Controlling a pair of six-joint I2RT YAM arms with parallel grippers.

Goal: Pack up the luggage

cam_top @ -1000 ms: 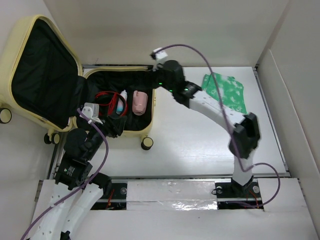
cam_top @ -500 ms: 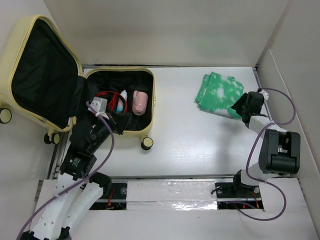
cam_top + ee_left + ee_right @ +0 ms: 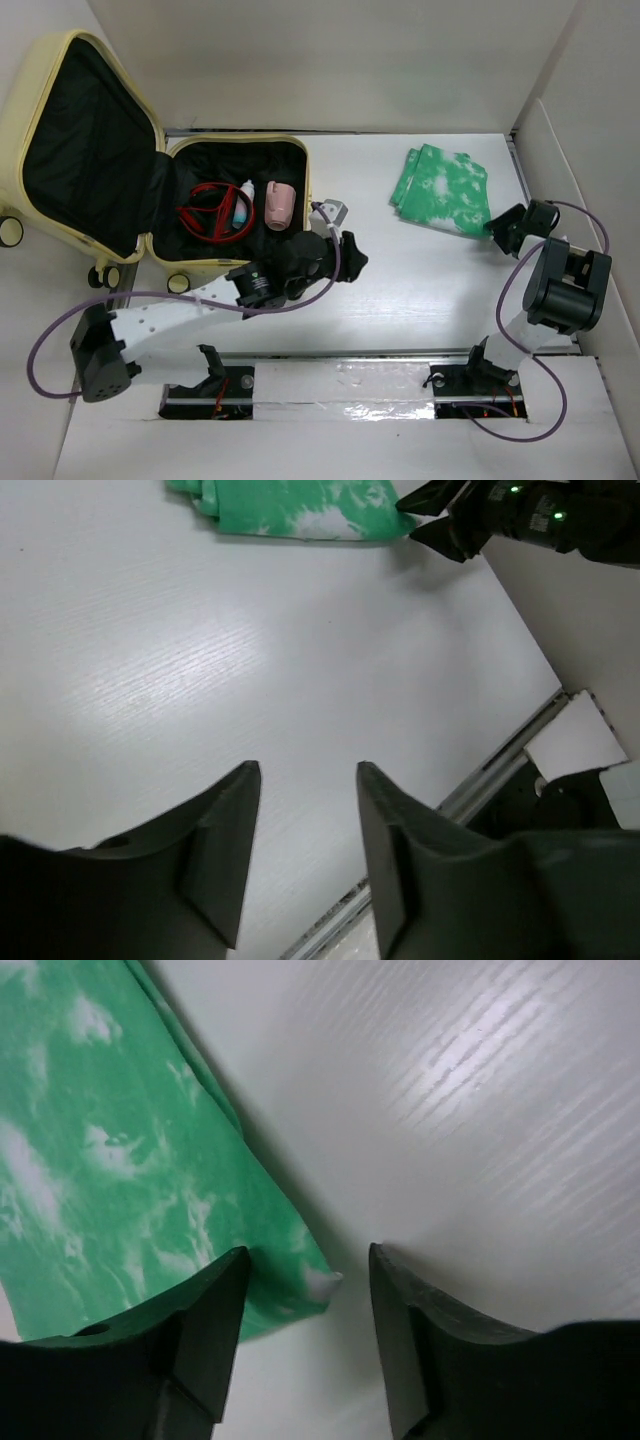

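Right hand [image 3: 305, 1260], fingers spread, straddles a corner of the green cloth [image 3: 110, 1160]; left hand [image 3: 305, 775] hangs spread over the desk [image 3: 150, 660] near the open luggage [image 3: 90, 150].

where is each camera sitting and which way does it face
Top external: fixed above and behind, looking down on the table, open luggage and cloth; both arms show, left tool by the luggage, right tool at the cloth.
Left wrist: well above the table, facing the cloth and right tool; its open fingers at the bottom.
Right wrist: close above the cloth's corner, which lies between its open fingers.
Shared: all three see the cloth; top and left wrist both see the right tool.
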